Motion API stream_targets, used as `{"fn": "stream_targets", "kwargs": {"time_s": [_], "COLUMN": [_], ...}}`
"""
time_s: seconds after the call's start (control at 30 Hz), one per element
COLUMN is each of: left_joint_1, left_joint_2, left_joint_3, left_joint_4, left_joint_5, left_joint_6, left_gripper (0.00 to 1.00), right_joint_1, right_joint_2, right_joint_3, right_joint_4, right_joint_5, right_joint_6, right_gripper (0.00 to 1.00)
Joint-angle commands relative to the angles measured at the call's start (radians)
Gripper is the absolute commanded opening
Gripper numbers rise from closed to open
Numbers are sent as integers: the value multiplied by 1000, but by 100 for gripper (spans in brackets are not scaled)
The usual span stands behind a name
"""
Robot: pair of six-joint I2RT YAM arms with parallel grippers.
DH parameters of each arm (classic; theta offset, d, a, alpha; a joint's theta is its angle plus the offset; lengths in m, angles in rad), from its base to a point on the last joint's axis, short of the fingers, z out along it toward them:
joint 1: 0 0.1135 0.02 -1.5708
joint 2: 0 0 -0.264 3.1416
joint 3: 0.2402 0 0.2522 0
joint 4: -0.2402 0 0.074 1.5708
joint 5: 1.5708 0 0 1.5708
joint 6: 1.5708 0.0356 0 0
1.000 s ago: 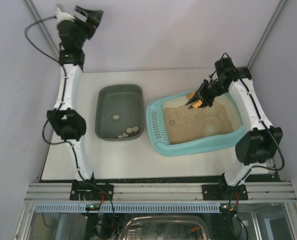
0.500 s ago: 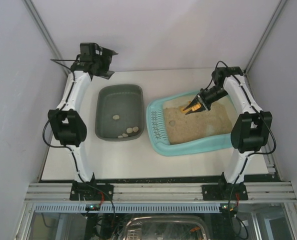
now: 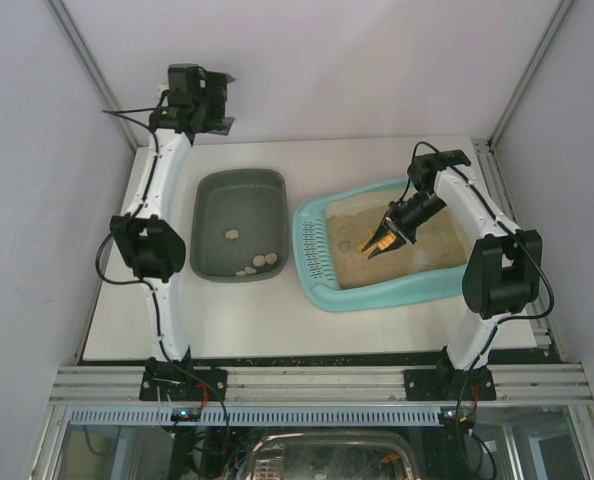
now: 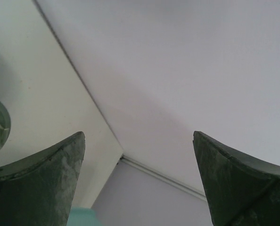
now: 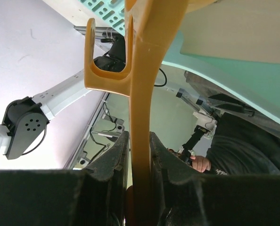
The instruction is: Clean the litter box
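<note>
The light-teal litter box (image 3: 312, 275) with beige litter (image 3: 407, 255) lies right of centre; its perforated strip (image 3: 315, 245) is at its left end. A small pale lump (image 3: 345, 245) lies on the litter. My right gripper (image 3: 395, 226) is shut on the handle of an orange scoop (image 3: 379, 240), whose head is above the litter near the lump. In the right wrist view the scoop handle (image 5: 144, 94) runs up between the fingers (image 5: 112, 165), with the box rim (image 5: 234, 70) above. My left gripper (image 3: 209, 102) is raised at the back left, open and empty (image 4: 139, 179).
A dark grey-green tub (image 3: 239, 222) with a few pale lumps (image 3: 259, 262) stands left of the litter box. Enclosure walls and corner posts surround the white table (image 3: 227, 320). A metal rail (image 3: 317, 382) runs along the near edge.
My right gripper has swung forward and left with the scoop, lowering it a little, still above the litter. My left arm has come down, its gripper shifting right at the back.
</note>
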Motion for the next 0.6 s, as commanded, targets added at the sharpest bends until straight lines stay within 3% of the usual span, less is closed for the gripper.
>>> {"fn": "stream_targets", "kwargs": {"time_s": [0.0, 0.57], "left_joint_1": [-32, 2], "left_joint_2": [26, -18], "left_joint_3": [56, -10], "left_joint_4": [-35, -128], "left_joint_5": [12, 62], "left_joint_6": [9, 80], "left_gripper": [99, 99], "right_joint_1": [18, 67], "right_joint_2": [-18, 37], "right_joint_3": [2, -13], "right_joint_4": [55, 30], "right_joint_5": [-8, -72], "right_joint_6": [36, 84], "right_gripper": [0, 0]}}
